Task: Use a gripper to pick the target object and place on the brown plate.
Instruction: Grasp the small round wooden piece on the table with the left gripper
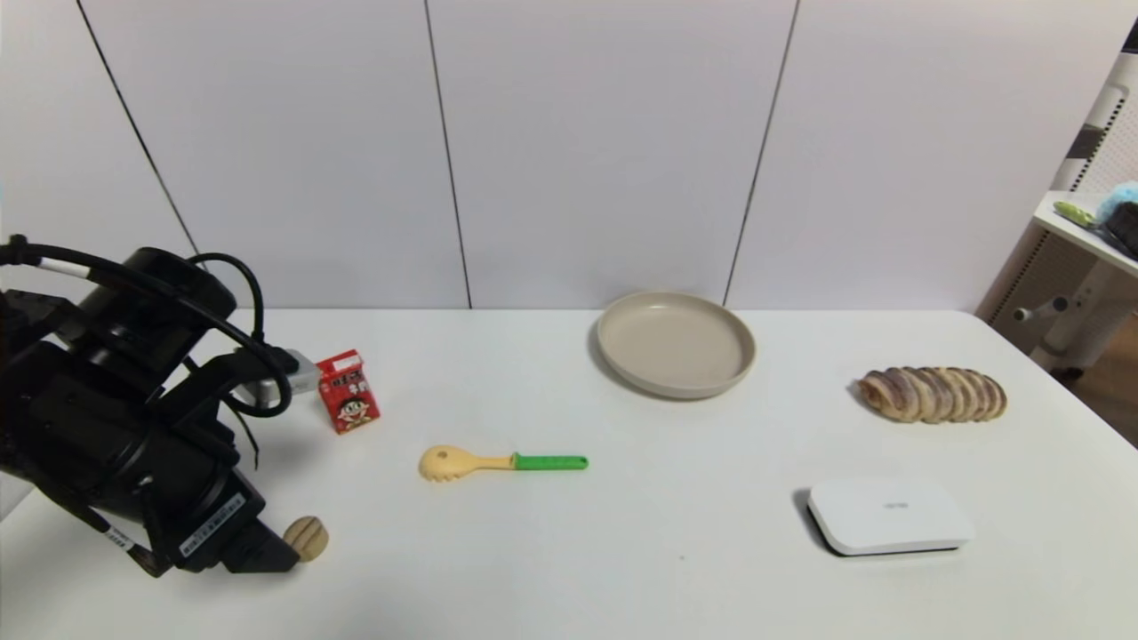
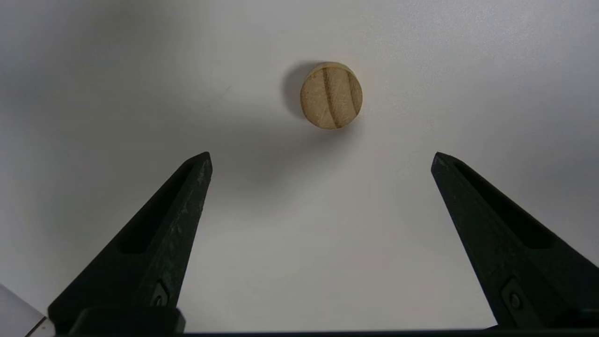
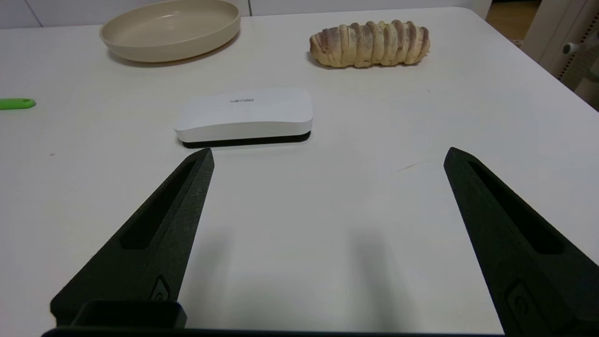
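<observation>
The target object [image 1: 307,538], a small tan round chunk with two dark grooves, lies on the white table at the front left. In the left wrist view it [image 2: 331,95] sits on the table just beyond my fingertips, centred between them. My left gripper [image 2: 322,157] is open and empty, its black body [image 1: 222,524] right beside the chunk. The brown plate [image 1: 676,342] stands empty at the back middle and also shows in the right wrist view [image 3: 168,28]. My right gripper [image 3: 327,154] is open and empty, low over the table near the white box, out of the head view.
A red carton [image 1: 348,391] stands behind the left arm. A yellow spoon with a green handle [image 1: 498,462] lies mid-table. A striped bread loaf [image 1: 932,394] lies at the right, and a white flat box [image 1: 889,516] at the front right.
</observation>
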